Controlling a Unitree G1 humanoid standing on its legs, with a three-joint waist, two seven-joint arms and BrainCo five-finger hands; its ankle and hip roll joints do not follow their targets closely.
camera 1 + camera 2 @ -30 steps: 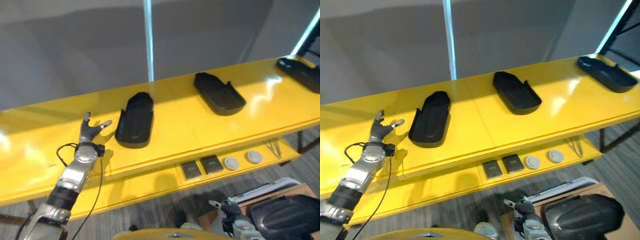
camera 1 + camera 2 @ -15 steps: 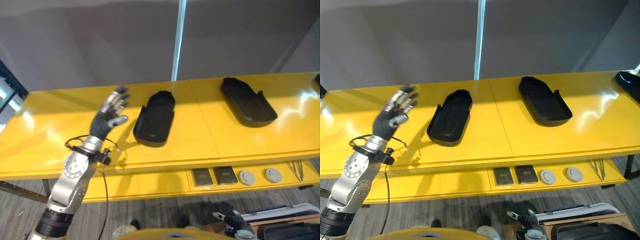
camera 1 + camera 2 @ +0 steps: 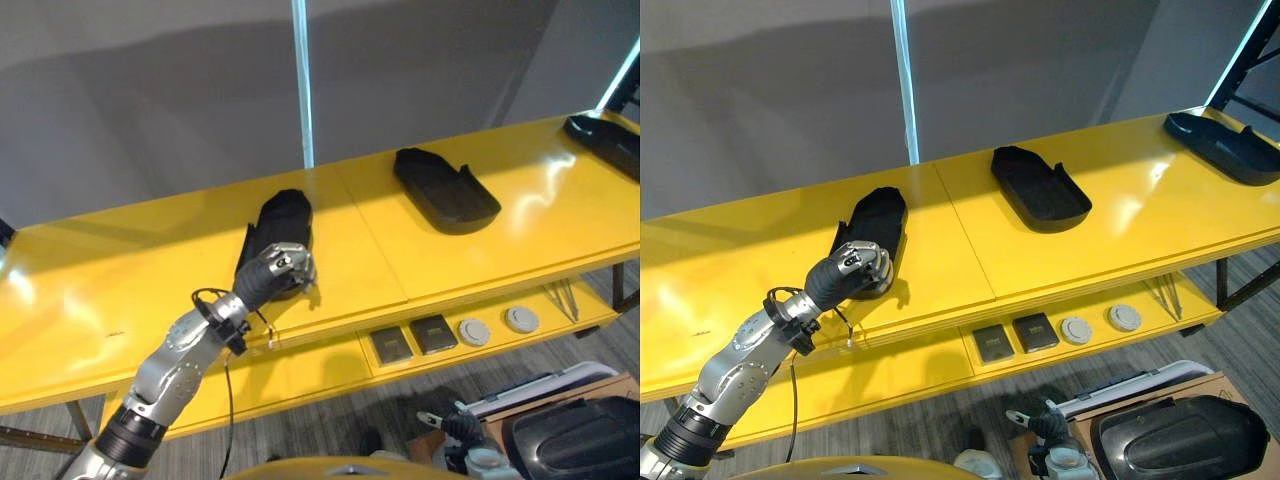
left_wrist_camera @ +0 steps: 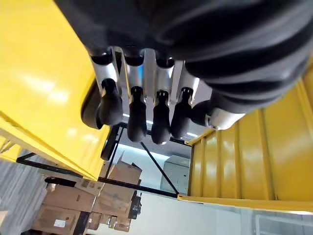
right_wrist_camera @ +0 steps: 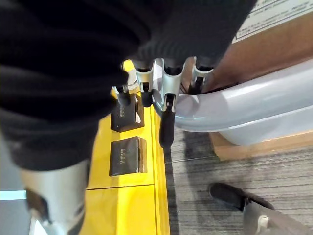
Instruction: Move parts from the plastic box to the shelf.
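3 black parts lie on the yellow shelf (image 3: 120, 290): the left part (image 3: 282, 225), a middle part (image 3: 445, 188) well apart, and a third part (image 3: 605, 140) at the far right end. The left hand (image 3: 277, 270), fingers curled in, covers the left part's near end; whether it grips is unclear. Low down, the right hand (image 5: 164, 105) meets the grey plastic box (image 5: 244, 112) rim, its grip unreadable.
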